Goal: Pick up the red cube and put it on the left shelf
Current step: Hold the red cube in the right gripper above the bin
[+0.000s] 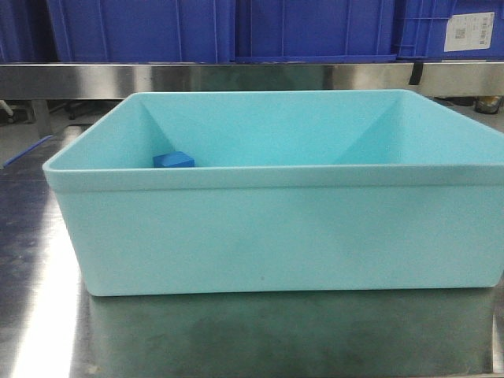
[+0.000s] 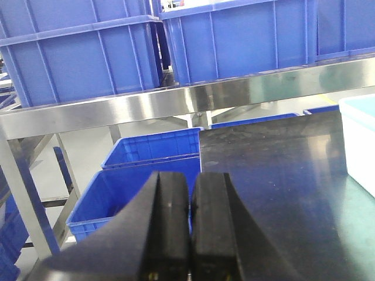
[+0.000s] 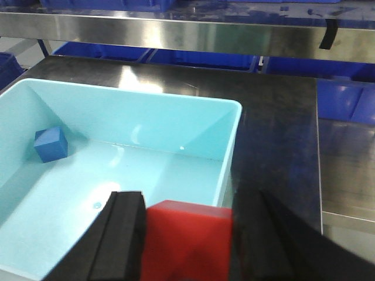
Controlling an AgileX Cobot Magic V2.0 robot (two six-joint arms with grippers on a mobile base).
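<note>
The right tool is clamped on the red cube over the near edge of the turquoise plastic tub on the dark steel worktop. The left tool is closed and empty. The cube seems pinched only at the fingertips, so a jolt could drop it beside the small blue cube, and a low swing could knock it against the grey steel rail of the left shelf.

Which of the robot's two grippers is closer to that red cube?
Right. The right gripper holds the red cube between its jaws over the tub; the left gripper is shut, empty, by the table's edge.
</note>
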